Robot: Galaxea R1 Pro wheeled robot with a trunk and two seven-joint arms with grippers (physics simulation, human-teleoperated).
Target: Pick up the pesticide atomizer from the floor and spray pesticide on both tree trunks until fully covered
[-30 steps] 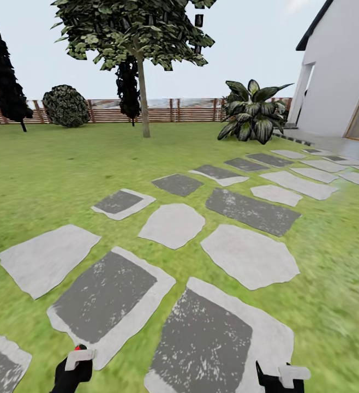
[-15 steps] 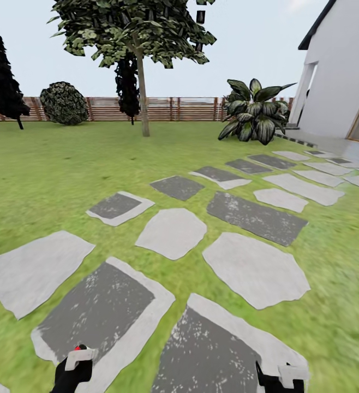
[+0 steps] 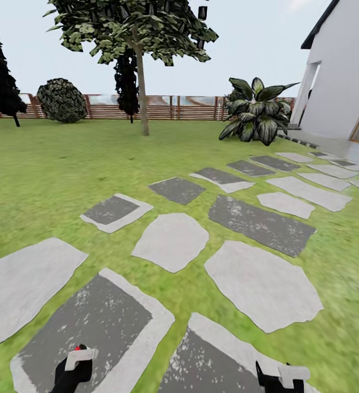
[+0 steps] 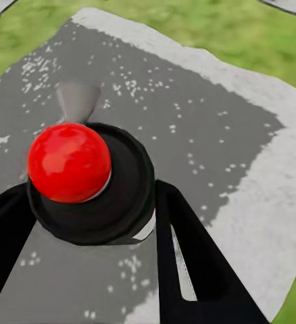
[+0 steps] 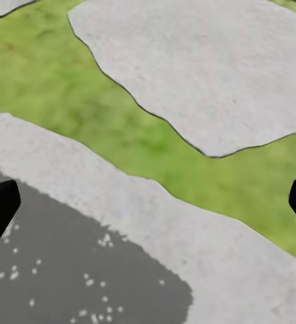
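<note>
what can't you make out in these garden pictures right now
- Tree canopy: cut by the head view's top edge.
- Atomizer body: left wrist view, hidden under its red-topped cap; nozzle partly seen.
- Right gripper jaws: right wrist view, cut by both side edges.
- House: head view, cut at right edge.

Green lawn [image 3: 54,174], grey speckled stepping stones [image 3: 171,240], reddish-brown fence [image 3: 163,109], red-capped black atomizer [image 4: 70,162]

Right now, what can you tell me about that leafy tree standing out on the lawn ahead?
The tree stands upright on the grass, in front of the slatted wooden fence. Its trunk is slim, bare and pale grey-brown, rising to a wide canopy of blocky dark green leaves with lighter flecks. Nothing touches the trunk; a narrow near-black conifer shows just behind it.
</note>
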